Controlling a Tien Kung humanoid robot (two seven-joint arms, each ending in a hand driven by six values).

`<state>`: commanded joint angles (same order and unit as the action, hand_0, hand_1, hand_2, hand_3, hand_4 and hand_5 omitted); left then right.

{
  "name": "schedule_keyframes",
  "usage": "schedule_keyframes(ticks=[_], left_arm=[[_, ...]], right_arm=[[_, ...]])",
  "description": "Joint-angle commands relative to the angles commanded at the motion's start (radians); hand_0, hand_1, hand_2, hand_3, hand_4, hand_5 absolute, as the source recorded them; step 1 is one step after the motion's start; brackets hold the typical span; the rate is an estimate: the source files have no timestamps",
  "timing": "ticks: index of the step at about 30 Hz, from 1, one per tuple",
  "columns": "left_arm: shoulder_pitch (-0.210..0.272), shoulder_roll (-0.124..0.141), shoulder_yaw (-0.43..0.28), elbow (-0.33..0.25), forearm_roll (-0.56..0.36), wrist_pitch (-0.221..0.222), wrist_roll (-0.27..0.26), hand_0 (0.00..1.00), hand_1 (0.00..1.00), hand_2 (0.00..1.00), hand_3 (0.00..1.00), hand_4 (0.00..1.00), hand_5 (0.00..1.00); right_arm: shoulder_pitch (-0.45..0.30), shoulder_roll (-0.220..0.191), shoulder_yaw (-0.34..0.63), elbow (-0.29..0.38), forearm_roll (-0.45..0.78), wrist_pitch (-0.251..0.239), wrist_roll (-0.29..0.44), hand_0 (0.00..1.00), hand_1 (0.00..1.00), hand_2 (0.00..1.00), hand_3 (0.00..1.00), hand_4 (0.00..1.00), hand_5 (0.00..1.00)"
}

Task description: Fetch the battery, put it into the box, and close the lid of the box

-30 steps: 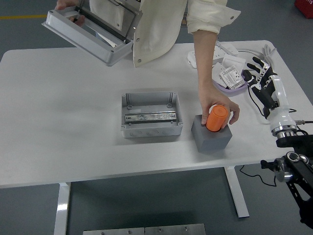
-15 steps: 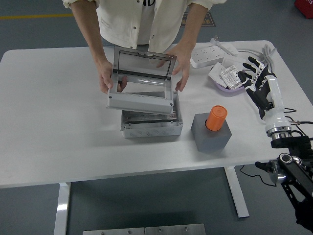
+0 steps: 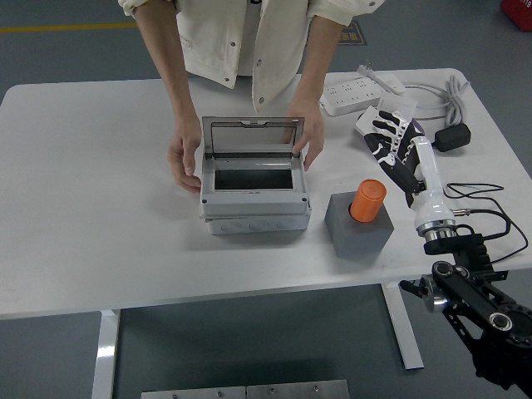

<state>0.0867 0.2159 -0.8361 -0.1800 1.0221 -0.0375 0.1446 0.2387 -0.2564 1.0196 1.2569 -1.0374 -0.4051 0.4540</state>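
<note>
Orange, the battery [image 3: 367, 201] stands upright in a grey block [image 3: 358, 226], right of the box [image 3: 255, 198], on the white surface [image 3: 100, 208]. The right hand [image 3: 393, 145] hovers over the surface beyond the block, fingers spread and loose, holding nothing and touching neither battery nor block. A person across the surface grips the box's frame with both hands, one [image 3: 184, 158] at its left side, the other [image 3: 307, 140] at its right, with the clear lid [image 3: 248, 133] raised at the back. A power strip [image 3: 362, 94] lies behind.
</note>
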Motion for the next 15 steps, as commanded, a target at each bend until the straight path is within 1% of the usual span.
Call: schedule_keyframes(ticks=[5,14,15], left_arm=[[-0.001,0.000,0.002,0.000,0.000,-0.001,-0.001,0.657,0.736,0.610,0.557,0.743,0.243],[0.005,-0.006,-0.038,0.000,0.039,-0.003,0.005,0.657,0.737,0.610,0.557,0.742,0.244],[0.005,-0.007,-0.041,0.000,0.042,-0.003,0.005,0.658,0.737,0.610,0.556,0.744,0.243]], right_arm=[[0.017,0.008,-0.028,-0.022,0.008,-0.002,0.006,0.657,0.638,0.713,0.755,0.935,0.529],[0.015,0.009,-0.072,-0.057,0.009,0.005,0.007,0.654,0.634,0.707,0.750,0.936,0.535],[0.015,0.008,-0.075,-0.060,0.008,0.006,0.006,0.640,0.633,0.704,0.749,0.936,0.535]])
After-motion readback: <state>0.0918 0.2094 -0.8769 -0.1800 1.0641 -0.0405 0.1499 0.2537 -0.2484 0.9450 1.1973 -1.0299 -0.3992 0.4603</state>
